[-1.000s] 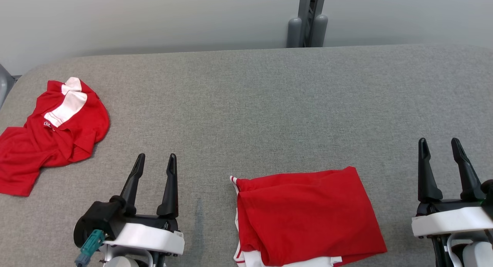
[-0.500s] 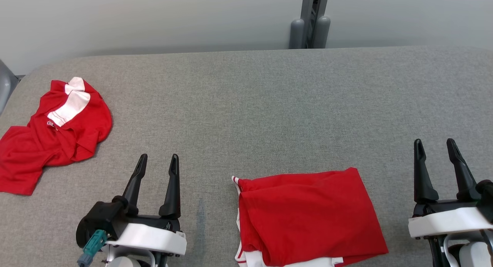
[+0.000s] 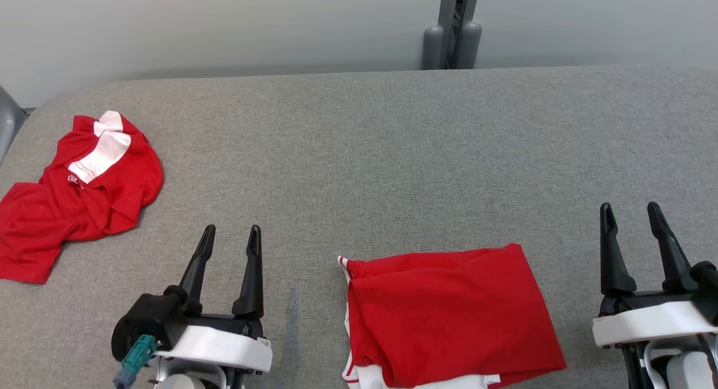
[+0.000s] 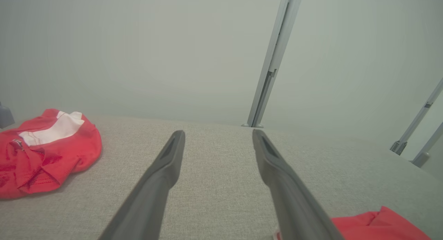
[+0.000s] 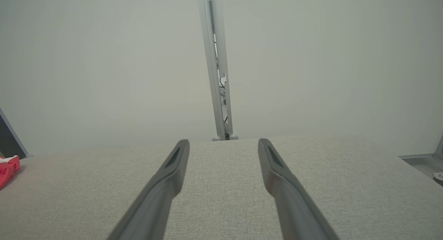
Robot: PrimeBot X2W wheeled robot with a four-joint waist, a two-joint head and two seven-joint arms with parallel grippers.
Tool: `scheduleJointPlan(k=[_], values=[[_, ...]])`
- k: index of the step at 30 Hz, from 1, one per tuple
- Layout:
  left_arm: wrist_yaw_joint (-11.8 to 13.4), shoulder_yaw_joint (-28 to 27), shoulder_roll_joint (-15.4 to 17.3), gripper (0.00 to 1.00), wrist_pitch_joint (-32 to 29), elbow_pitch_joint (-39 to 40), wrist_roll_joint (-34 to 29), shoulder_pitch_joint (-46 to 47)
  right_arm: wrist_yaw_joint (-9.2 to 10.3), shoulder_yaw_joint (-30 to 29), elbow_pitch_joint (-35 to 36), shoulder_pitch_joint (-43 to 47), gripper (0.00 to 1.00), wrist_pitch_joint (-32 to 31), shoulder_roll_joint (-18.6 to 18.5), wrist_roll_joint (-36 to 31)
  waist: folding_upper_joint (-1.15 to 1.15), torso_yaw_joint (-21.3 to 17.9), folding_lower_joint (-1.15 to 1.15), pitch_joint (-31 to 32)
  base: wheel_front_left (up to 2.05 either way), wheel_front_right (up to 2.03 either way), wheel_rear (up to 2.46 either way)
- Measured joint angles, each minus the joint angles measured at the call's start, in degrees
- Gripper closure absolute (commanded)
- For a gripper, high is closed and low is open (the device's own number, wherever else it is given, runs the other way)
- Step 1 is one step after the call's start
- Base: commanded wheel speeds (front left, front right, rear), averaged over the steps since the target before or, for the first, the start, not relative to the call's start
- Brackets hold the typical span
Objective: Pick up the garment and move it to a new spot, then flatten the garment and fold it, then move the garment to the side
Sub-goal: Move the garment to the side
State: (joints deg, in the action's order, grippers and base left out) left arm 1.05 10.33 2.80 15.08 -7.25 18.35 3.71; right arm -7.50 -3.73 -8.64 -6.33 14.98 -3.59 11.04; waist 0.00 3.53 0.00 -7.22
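A red garment (image 3: 449, 316) with white trim lies folded flat on the grey table (image 3: 381, 153), near the front edge at the middle; its corner (image 4: 377, 226) shows in the left wrist view. A second red and white garment (image 3: 84, 192) lies crumpled at the far left, also seen as a heap (image 4: 45, 160) from the left wrist. My left gripper (image 3: 231, 236) stands open to the left of the folded garment, holding nothing. My right gripper (image 3: 629, 212) stands open to its right, also holding nothing. Both hover apart from the cloth.
A grey metal post (image 3: 451, 27) stands behind the table's far edge, against a pale wall. The table's left corner is rounded near the crumpled garment. Another grey frame (image 4: 415, 139) stands beyond the table's right end in the left wrist view.
The head camera has shifted slightly, so the whole picture slid a little right. My right gripper has drifted a little to the left. The garments lie as before.
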Motion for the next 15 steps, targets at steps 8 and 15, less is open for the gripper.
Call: scheduleJointPlan(k=[8,15], values=[[-0.1,0.0,0.0,0.0,0.0,-0.3,-0.1,0.0,0.0,0.4,-0.5,-0.1,0.0,0.0,0.0,0.0,0.0,0.0,0.0,0.0,0.0,0.0,0.0],[-0.5,0.3,0.0,0.0,0.0,-0.6,-0.3,0.0,0.0,5.6,-7.9,0.7,0.0,-1.6,-0.7,4.1,0.0,-0.1,0.0,-0.2,0.0,0.0,0.0]])
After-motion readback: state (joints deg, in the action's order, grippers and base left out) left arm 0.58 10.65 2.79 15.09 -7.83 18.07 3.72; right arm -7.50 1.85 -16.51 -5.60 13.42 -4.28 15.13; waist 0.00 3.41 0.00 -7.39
